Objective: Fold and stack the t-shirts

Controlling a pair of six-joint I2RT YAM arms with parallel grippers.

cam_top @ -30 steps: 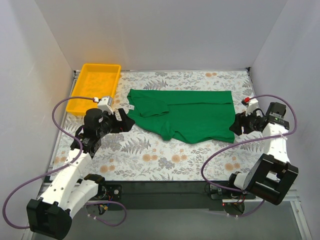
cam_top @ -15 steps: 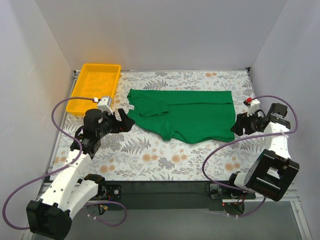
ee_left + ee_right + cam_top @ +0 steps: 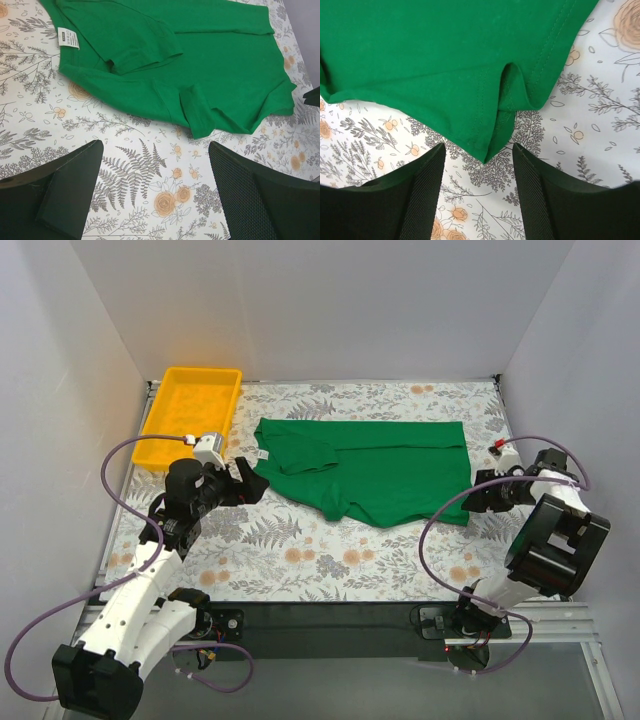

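The bright green short-sleeved cloth t-shirt [image 3: 385, 475] lies flat on the flower-patterned table cover [image 3: 300, 560], in the middle of the far half. It is partly folded, with one sleeve turned in over the body. Its long axis runs from left to right across the table. The collar with the small white neck label [image 3: 68, 38] points to the left side and the bottom hem points to the right side.

The right gripper [image 3: 472, 496] is just beside the hem edge. In its wrist view the two black fingers [image 3: 417, 200] stand apart with nothing pinched. A folded corner of the hem [image 3: 487, 150] points directly into the gap between them, so the cloth lies straight ahead of this gripper.

The left gripper [image 3: 248, 486] is widely open and holds nothing. It is high over the table, just left of the collar, and the shirt lies ahead of it and to its right.

The right arm is nearer to its edge, so I judge it can take the hem corner first. The yellow plastic tray [image 3: 190, 410] stands well apart at the far left.
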